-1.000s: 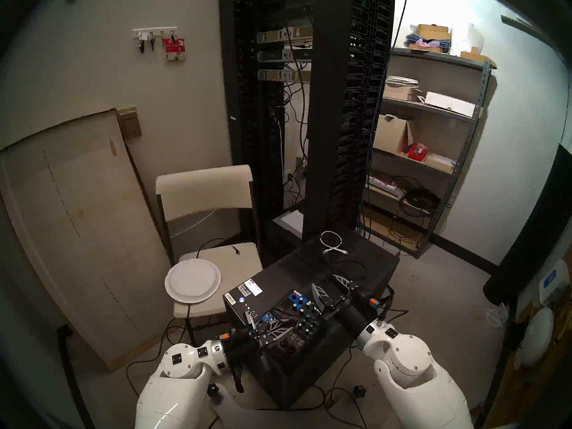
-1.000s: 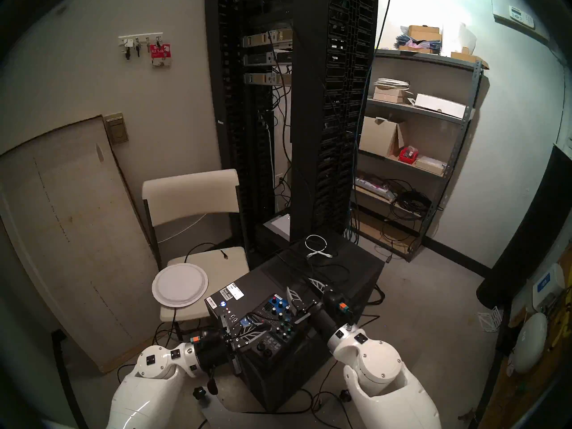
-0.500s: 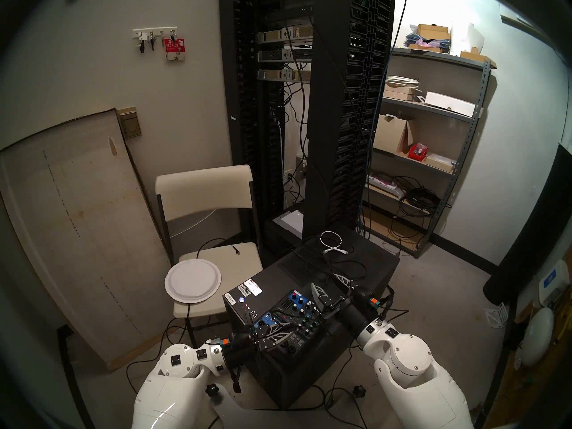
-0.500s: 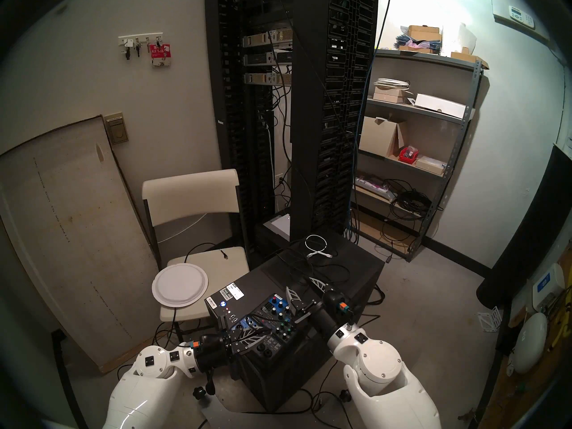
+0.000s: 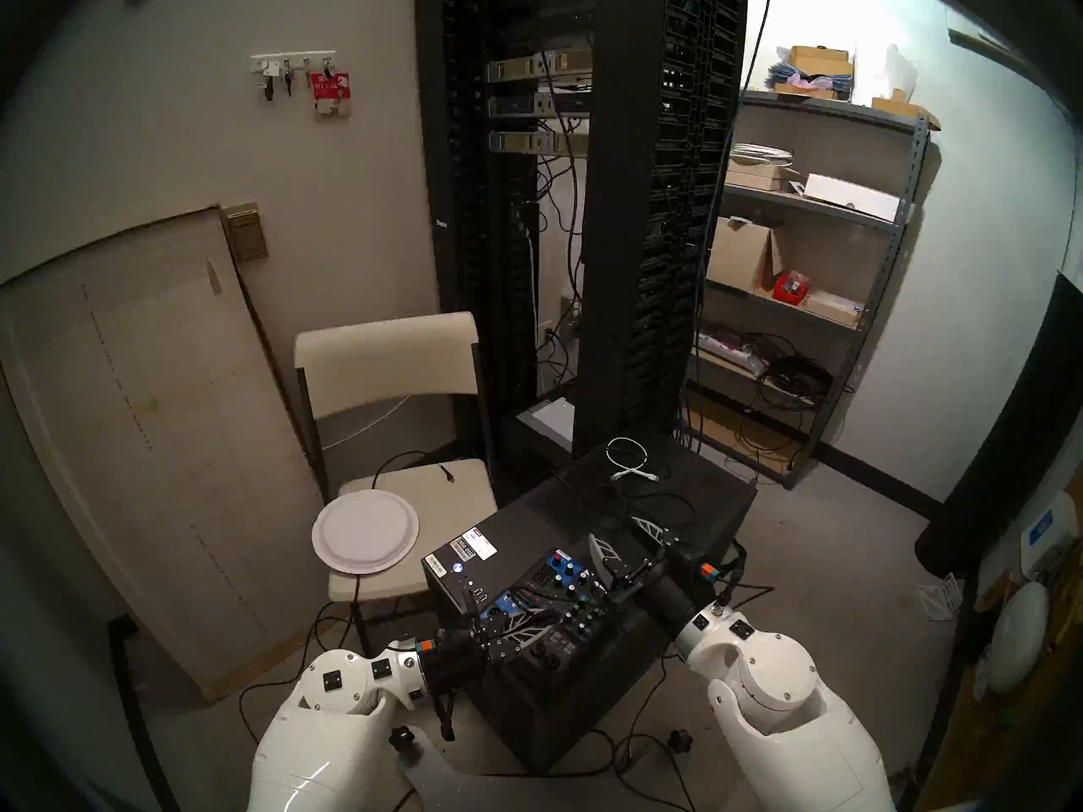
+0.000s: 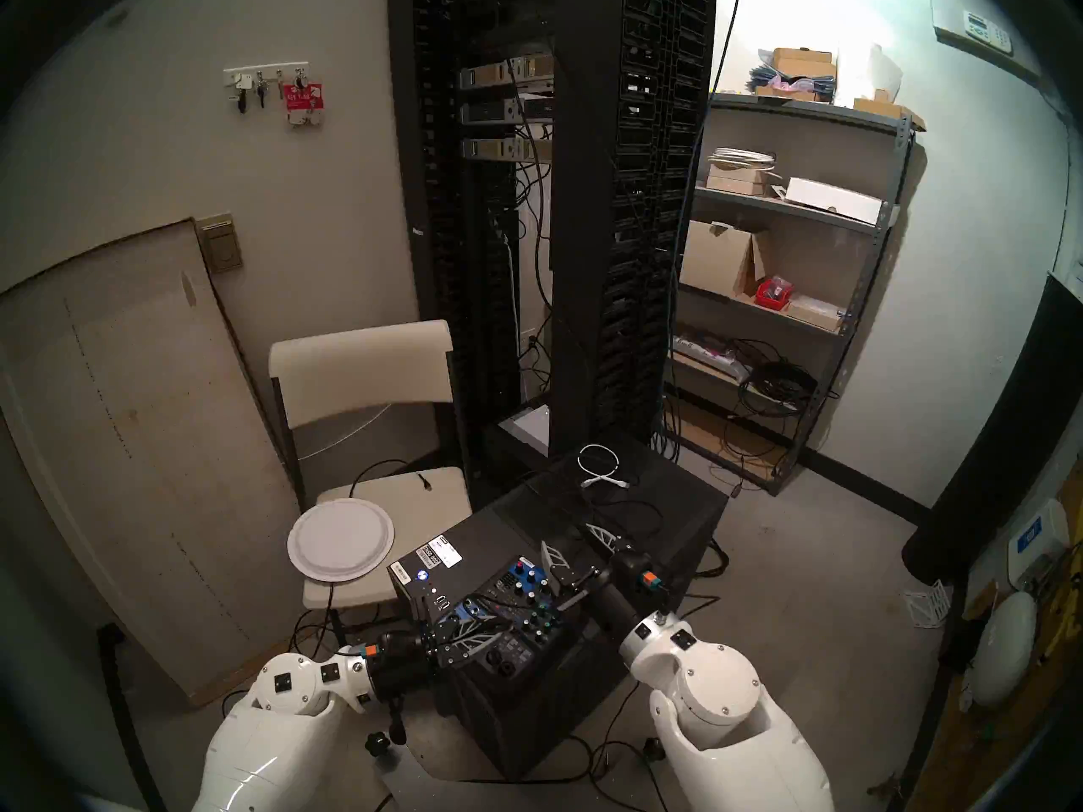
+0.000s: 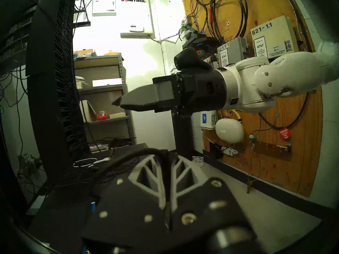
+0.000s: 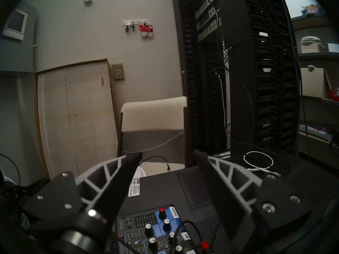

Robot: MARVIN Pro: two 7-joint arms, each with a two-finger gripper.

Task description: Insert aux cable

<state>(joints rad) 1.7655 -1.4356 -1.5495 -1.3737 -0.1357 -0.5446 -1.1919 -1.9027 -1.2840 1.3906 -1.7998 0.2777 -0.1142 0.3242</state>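
Audio mixer (image 5: 548,608) on the black case: the left tool (image 7: 166,157) above it is clamped on the aux cable (image 7: 117,161), a thin black cord; its plug is hidden between the fingers. Right tool (image 8: 167,157), beside the mixer, stands apart.

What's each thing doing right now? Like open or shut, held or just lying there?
Left gripper: shut on the aux cable.
Right gripper: open, empty.
Aux cable: pinched in left gripper, plug hidden.
White cable: coiled, loose on the black box.
Plate: empty, on the chair.
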